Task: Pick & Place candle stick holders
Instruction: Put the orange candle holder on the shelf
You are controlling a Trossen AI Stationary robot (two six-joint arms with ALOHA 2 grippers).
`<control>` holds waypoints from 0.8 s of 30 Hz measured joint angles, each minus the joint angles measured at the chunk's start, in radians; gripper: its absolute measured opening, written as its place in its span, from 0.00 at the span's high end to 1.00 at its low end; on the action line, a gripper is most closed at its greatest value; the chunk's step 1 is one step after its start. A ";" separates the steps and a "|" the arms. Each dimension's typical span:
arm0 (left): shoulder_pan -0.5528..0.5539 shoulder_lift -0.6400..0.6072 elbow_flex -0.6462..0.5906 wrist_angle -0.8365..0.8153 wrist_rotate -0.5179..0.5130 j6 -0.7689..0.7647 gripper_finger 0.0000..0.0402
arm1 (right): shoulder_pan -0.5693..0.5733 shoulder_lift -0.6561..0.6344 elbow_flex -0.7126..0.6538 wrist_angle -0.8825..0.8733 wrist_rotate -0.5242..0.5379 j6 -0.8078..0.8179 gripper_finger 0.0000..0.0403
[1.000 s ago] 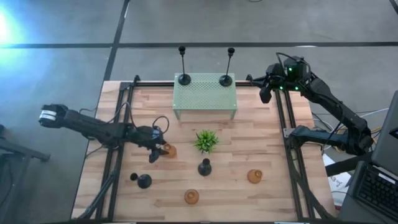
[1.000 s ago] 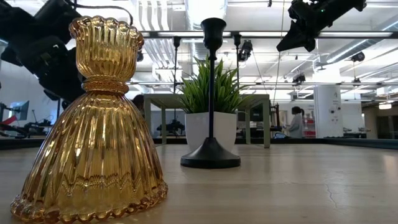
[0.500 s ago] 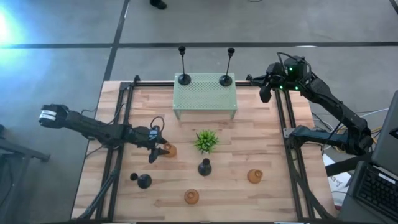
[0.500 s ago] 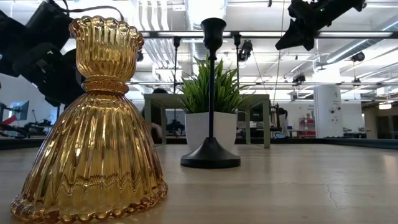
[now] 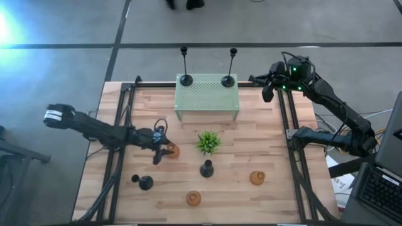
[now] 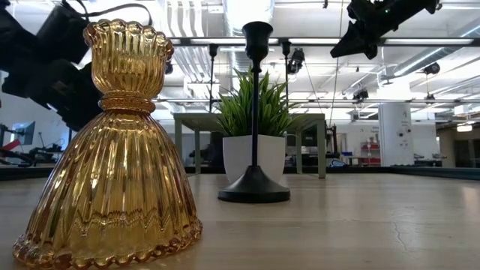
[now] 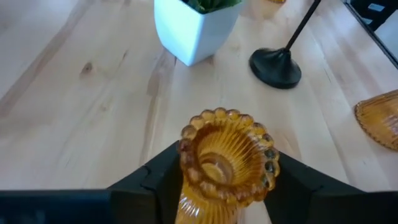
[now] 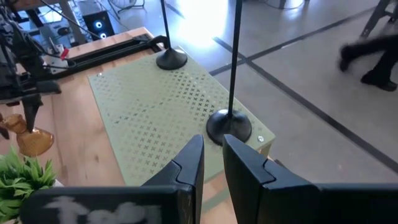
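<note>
The left gripper point(image 7: 224, 177) straddled the narrow neck of a squat, ribbed amber-orange glass candle holder point(image 5: 170, 150) beside the small green plant point(image 5: 208, 142), fingers not visibly clamped (rigid, slick and probably breakable, best held below the beaded cup).

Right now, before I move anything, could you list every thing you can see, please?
wooden table: one, pale wood, under everything
perforated metal stand: one, pale green, far middle of the table
tall thin black candle holders: two, black, on the stand's far edge
potted plant: one, green in a white pot, table centre
amber glass candle holders: three, amber; one left of the plant, two near the front
short black candle holders: two, black, in front of the plant and front left
person: one, dark, blurred, on the floor beyond the table
left gripper: one, dark, at the amber holder left of the plant
right gripper: one, dark, raised by the far right corner, holding nothing
</note>
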 joint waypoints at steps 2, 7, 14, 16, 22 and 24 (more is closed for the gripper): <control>0.000 0.033 0.000 0.050 -0.003 0.001 0.61 | 0.000 0.000 0.000 0.000 0.000 0.000 0.87; 0.000 0.095 0.000 0.144 0.015 0.000 0.67 | 0.000 0.000 0.000 0.000 0.000 0.000 0.87; 0.000 0.086 0.072 0.145 0.017 -0.008 0.67 | 0.000 0.000 0.000 0.000 0.000 0.000 0.87; 0.002 0.062 0.111 0.115 0.017 -0.011 0.67 | 0.000 0.000 0.000 0.000 0.000 0.000 0.87; 0.005 -0.012 0.304 -0.198 -0.028 0.055 0.67 | 0.000 0.000 0.000 0.000 0.000 -0.006 0.87; 0.009 -0.020 0.391 -0.296 -0.071 0.090 0.67 | 0.000 0.000 0.000 -0.001 0.000 -0.008 0.87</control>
